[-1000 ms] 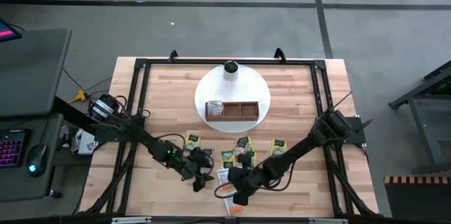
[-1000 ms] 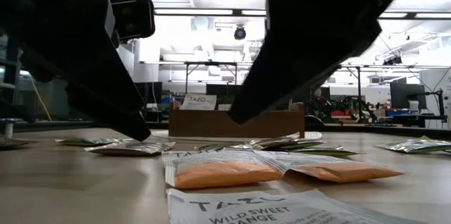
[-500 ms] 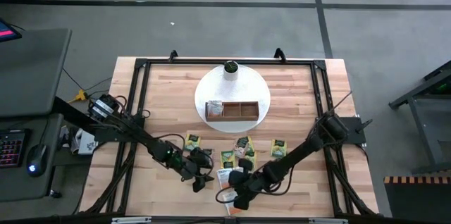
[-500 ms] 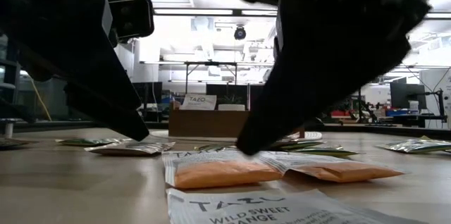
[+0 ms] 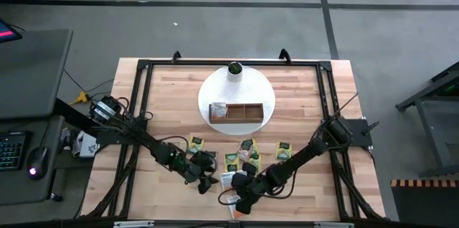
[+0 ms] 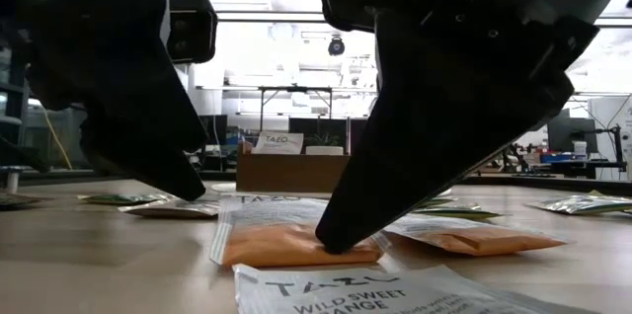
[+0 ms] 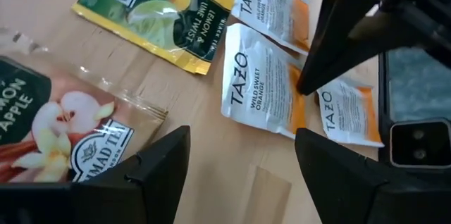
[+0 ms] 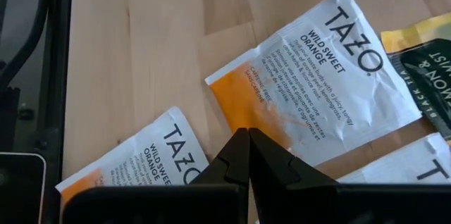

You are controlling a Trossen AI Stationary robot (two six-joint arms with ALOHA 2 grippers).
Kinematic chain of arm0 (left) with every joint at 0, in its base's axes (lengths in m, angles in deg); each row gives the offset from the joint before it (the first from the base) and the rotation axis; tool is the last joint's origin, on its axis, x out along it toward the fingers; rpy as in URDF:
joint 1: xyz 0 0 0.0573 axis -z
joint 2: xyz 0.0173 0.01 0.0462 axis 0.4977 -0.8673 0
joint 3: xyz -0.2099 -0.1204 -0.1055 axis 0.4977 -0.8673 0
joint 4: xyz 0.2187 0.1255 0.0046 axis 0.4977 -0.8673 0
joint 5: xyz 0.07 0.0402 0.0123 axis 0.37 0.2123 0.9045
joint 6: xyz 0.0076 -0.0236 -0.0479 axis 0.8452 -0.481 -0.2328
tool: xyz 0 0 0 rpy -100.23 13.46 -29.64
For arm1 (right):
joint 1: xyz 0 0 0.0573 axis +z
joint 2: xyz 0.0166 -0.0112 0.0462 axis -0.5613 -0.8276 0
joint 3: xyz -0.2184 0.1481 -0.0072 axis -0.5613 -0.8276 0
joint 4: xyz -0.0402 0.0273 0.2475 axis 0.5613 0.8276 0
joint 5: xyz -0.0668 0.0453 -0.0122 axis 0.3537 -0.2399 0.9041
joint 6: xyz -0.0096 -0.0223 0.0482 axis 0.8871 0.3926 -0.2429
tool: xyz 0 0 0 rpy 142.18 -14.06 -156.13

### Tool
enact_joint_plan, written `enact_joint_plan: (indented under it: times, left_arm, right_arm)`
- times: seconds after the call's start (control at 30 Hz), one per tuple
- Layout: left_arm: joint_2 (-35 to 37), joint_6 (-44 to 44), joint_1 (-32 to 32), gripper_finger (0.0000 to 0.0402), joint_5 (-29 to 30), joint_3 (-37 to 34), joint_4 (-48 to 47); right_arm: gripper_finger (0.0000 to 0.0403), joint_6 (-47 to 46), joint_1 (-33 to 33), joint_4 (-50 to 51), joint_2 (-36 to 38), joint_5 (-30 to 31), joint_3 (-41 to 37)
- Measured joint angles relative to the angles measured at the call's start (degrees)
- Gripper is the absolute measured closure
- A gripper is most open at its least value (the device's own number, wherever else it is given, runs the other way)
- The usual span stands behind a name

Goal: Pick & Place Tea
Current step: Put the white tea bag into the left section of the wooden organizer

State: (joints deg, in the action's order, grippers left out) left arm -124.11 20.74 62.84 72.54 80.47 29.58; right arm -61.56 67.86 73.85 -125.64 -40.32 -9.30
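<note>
1. Right hand, fingers pressed together, tip touching the orange end of a Wild Sweet Orange sachet on the tabletop (near edge).
2. Left hand, fingers spread wide, empty, hovering just beside it.
3. Green sachets scattered beyond.
4. Wooden tray on a white disc, one sachet inside its left compartment.

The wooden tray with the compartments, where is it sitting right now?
Seen from above, the wooden tray sits on a round white mat at the table's far middle, just in front of a small white cylinder.
</note>
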Motion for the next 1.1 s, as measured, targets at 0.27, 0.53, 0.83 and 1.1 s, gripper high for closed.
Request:
enact_joint_plan:
  times: [0.27,0.53,0.83,1.1]
  left_arm:
    - [0.0,-11.03,-0.35,0.0147,-1.31,0.0,0.02]
    - [0.0,-17.59,-0.37,0.0147,-0.83,0.0,-0.04]
    - [0.02,-23.82,-0.53,0.0147,-1.31,-0.02,-0.04]
    - [-4.67,-29.84,-3.53,0.0147,-5.4,0.1,9.18]
  right_arm:
    - [0.0403,-0.02,-0.06,-0.04,-0.06,0.21,-0.13]
    - [0.0403,-0.12,-0.08,-0.41,-0.06,0.88,-0.15]
    - [0.0403,-0.22,-0.08,-0.65,-0.06,0.88,-0.17]
    - [0.0403,-0.03,-0.1,-1.78,-0.11,0.99,-0.22]
